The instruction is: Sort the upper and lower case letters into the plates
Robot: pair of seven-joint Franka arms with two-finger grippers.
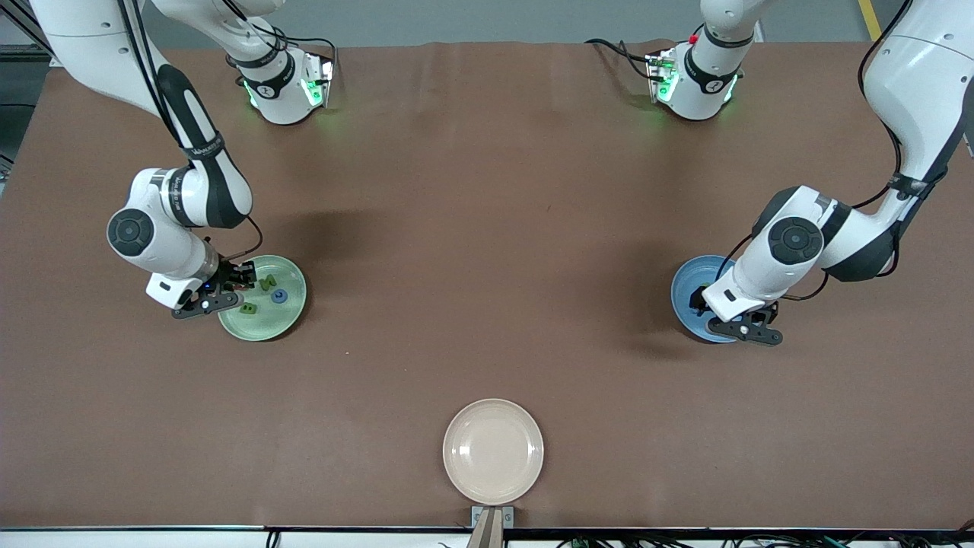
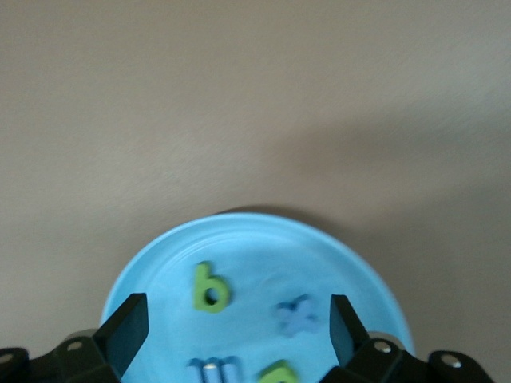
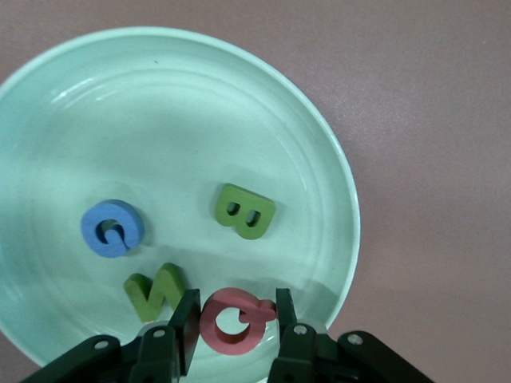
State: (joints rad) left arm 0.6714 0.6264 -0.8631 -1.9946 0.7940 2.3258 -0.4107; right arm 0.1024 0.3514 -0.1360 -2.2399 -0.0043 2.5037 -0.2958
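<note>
My right gripper (image 3: 236, 302) is shut on a red letter (image 3: 227, 331), a Q or G, low over the pale green plate (image 3: 160, 104). A blue G (image 3: 112, 228), a green B (image 3: 244, 211) and a green N (image 3: 156, 289) lie in that plate. In the front view the green plate (image 1: 262, 331) sits toward the right arm's end, with the right gripper (image 1: 242, 275) at its rim. My left gripper (image 2: 237, 311) stands open over the blue plate (image 2: 255, 247), which holds a green b (image 2: 209, 287), a blue x (image 2: 295, 315), a blue m (image 2: 214, 371) and part of another green letter (image 2: 278, 373).
A cream-beige plate (image 1: 493, 451) with nothing in it sits near the table's front edge, midway between the arms. A small bracket (image 1: 491, 525) sticks up at that edge. The blue plate (image 1: 685, 293) lies toward the left arm's end, partly under that arm.
</note>
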